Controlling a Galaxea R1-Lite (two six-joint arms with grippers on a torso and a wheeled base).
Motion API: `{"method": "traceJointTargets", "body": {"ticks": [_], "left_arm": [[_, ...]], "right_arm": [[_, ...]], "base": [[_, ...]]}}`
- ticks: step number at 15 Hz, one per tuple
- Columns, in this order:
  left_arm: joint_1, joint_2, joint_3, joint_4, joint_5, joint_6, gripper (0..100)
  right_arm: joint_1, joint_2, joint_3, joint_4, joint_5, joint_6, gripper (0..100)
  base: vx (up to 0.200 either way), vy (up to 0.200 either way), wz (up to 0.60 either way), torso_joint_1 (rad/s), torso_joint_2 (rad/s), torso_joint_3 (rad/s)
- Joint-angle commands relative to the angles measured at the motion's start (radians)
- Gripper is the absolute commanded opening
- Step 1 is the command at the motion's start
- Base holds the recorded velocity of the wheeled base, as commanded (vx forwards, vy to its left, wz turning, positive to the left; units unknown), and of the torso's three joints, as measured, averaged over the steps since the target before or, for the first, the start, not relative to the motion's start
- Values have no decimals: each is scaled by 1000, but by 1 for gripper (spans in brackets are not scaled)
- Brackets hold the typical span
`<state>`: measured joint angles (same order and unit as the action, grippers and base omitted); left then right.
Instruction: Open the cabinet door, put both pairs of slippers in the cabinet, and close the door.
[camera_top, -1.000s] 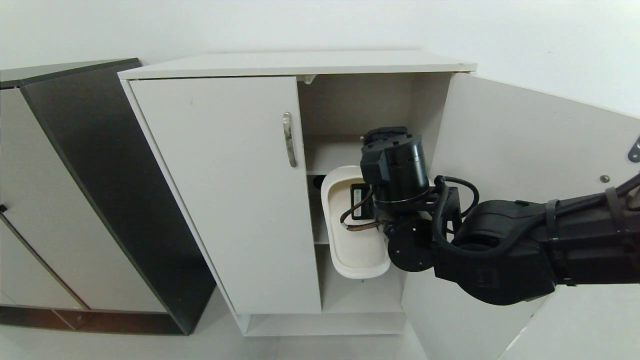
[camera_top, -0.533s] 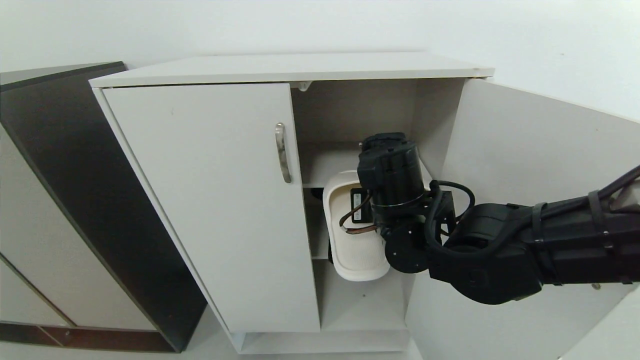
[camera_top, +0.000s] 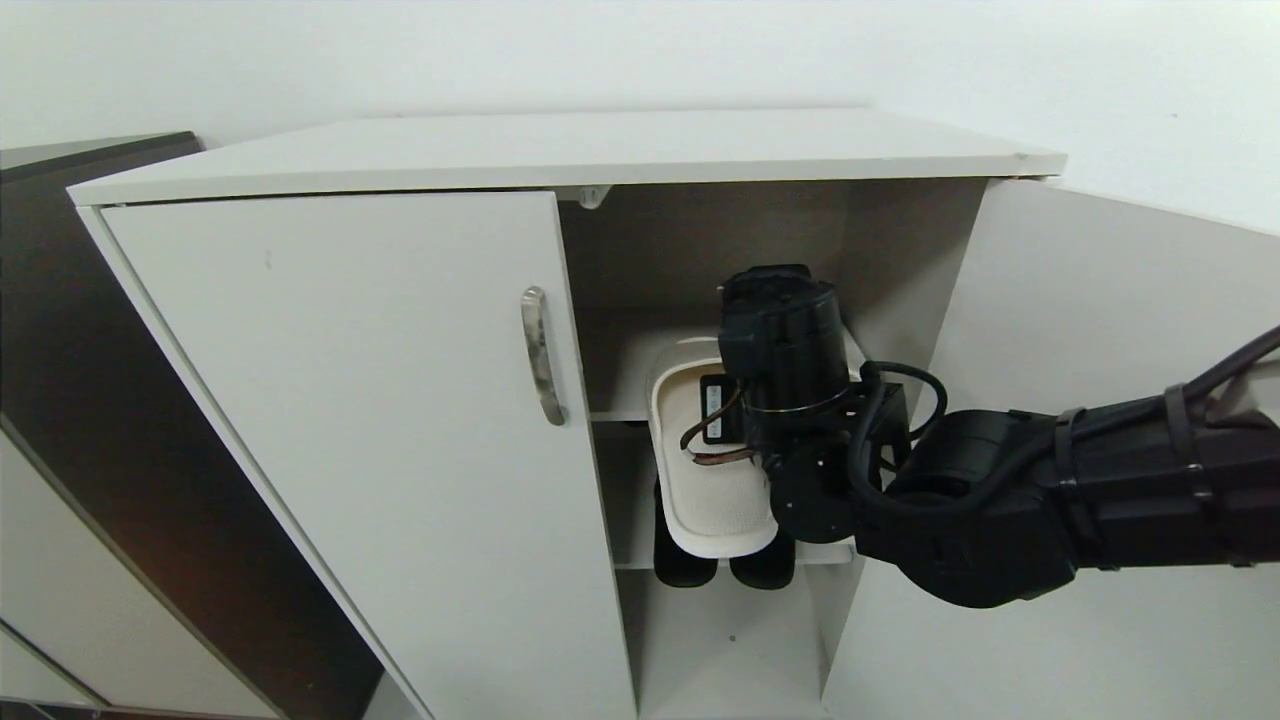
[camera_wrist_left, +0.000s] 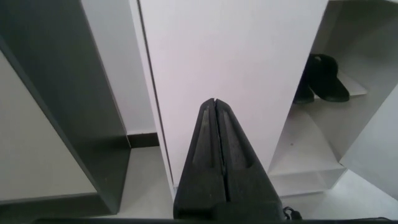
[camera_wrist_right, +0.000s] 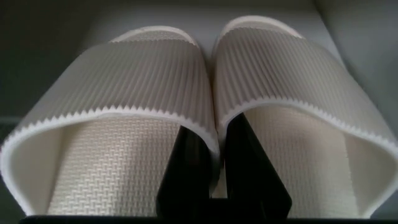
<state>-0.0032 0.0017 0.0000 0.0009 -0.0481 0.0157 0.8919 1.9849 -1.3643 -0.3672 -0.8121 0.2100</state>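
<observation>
Held the white pair (camera_wrist_right: 124, 81) in the right gripper (camera_wrist_right: 216, 134), clamped on the two inner strap edges, toes ahead of the hand, inside the open half of the cabinet (camera_top: 560, 150). Found the black pair (camera_top: 690, 560) below the hand, heels out over a shelf lip. Had the left gripper (camera_wrist_left: 214, 102) pressed together on nothing, facing the closed door (camera_top: 350, 400).

Risked dropping one slipper through so thin a pinch. Risked catching the toes on the shelf (camera_top: 620, 410) edge ahead of the hand, or nudging the black pair off if lowered. Risked leaving heels overhanging and blocking the door later.

Could not tell whether the white pair rested on anything or hung free. Could not make out the fingers from the head view, hidden behind the wrist.
</observation>
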Motion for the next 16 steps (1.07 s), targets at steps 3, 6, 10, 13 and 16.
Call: {"method": "traceJointTargets", "body": {"ticks": [3,6,10,13,16], "left_arm": [[0,1,0,1,1,0,0],[0,1,0,1,1,0,0],[0,1,0,1,1,0,0],[0,1,0,1,1,0,0],[0,1,0,1,1,0,0]], "right_arm": [[-36,18,-21,-1,48,-3,0],[-65,43,-65,-1,62,-35,0],[-105,109,-176,2,77,-57,0],[-133,161,-265,5,80,-95,0],[-159,213,-366,28,90,-113,0]], "base": [[0,0,0,0,0,0],[0,0,0,0,0,0],[0,0,0,0,0,0],[0,0,0,0,0,0],[0,0,0,0,0,0]]}}
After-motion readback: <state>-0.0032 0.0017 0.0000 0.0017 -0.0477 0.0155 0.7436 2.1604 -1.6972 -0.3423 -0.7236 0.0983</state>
